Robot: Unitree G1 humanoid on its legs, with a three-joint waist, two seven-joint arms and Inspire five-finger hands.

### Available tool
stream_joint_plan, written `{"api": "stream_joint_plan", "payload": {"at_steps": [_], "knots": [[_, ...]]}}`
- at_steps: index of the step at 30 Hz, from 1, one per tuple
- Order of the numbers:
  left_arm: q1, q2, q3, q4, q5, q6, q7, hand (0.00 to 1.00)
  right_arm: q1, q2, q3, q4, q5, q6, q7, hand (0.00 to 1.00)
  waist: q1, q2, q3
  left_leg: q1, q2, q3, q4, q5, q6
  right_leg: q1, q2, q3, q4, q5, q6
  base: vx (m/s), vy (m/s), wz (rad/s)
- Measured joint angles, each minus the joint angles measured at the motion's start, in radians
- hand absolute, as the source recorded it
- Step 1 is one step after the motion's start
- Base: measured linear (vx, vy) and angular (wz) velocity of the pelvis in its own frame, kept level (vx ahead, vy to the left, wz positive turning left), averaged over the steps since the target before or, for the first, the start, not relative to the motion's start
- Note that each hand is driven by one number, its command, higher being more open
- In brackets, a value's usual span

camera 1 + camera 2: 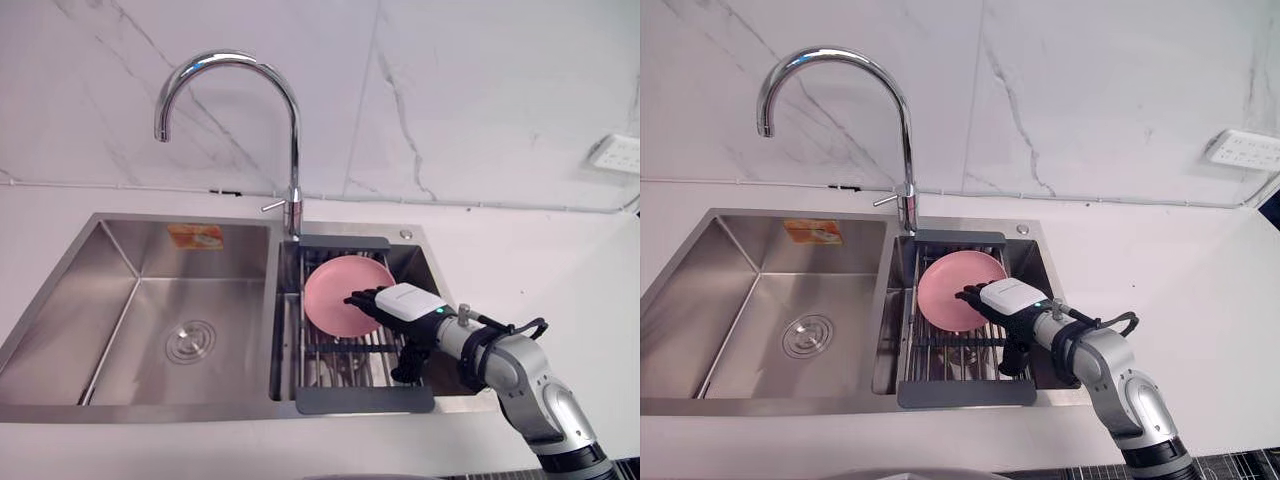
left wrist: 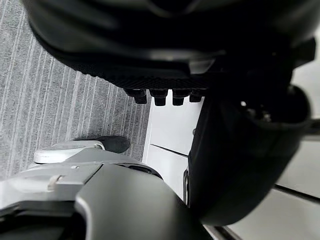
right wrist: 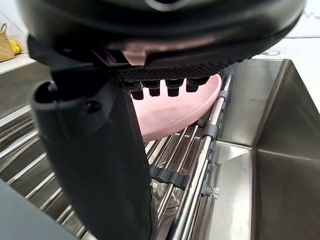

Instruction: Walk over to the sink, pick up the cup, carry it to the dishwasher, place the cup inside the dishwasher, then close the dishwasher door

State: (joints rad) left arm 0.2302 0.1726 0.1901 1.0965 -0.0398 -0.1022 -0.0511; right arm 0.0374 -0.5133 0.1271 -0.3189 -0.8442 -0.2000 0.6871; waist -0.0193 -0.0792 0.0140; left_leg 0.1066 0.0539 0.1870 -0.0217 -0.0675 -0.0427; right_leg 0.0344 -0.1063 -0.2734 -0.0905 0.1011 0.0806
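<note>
Reaching into sink (image 1: 130,300) with right robot hand (image 1: 405,302), fingers (image 1: 362,300) straight, touching shallow pink dish (image 1: 330,285) tilted on rack (image 1: 365,398). Might slide off smooth rim on closing, knocking dish down into basin.

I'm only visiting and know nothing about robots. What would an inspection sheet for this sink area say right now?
surface: white counter with a steel double sink.
job's things: no cup seen; a pink plate rests tilted on the wire rack in the right basin.
clutter: a woven basket and a yellow object on the counter.
hands: right hand open, stretched out over the plate; left hand hangs low above grey floor.
cables: a thin dark line runs along the foot of the wall; cannot tell whether it is a cable.
surroundings: curved tap, marble wall, white socket.
</note>
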Motion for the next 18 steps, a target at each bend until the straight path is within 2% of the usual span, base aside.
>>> {"api": "stream_joint_plan", "payload": {"at_steps": [9,10,18], "knots": [[-0.006,-0.001,-0.001,-0.002,0.000,-0.001,0.001,1.00,0.000,0.031,0.000,0.001,-0.061,0.012,-0.067,1.00,-0.003,0.000,0.016,0.008,0.000,0.004,-0.005,-0.001,-0.002,0.000,0.000,0.002,0.004,0.000,0.001,-0.01,-0.005,-0.01],[-0.008,-0.001,-0.001,-0.004,0.000,-0.002,0.001,1.00,0.001,0.037,0.000,0.001,-0.063,0.015,-0.080,0.00,-0.003,0.000,0.022,0.009,0.000,0.005,-0.004,-0.001,-0.002,0.001,0.000,0.003,0.004,0.000,0.001,-0.06,-0.017,-0.01],[-0.010,-0.007,-0.001,-0.004,0.000,-0.002,0.007,1.00,0.004,0.069,0.000,0.020,-0.097,0.019,-0.205,0.00,-0.003,0.007,0.029,0.011,0.001,0.008,0.000,-0.005,-0.008,0.003,0.000,0.005,0.004,0.000,0.001,-0.04,-0.016,-0.01]]}}
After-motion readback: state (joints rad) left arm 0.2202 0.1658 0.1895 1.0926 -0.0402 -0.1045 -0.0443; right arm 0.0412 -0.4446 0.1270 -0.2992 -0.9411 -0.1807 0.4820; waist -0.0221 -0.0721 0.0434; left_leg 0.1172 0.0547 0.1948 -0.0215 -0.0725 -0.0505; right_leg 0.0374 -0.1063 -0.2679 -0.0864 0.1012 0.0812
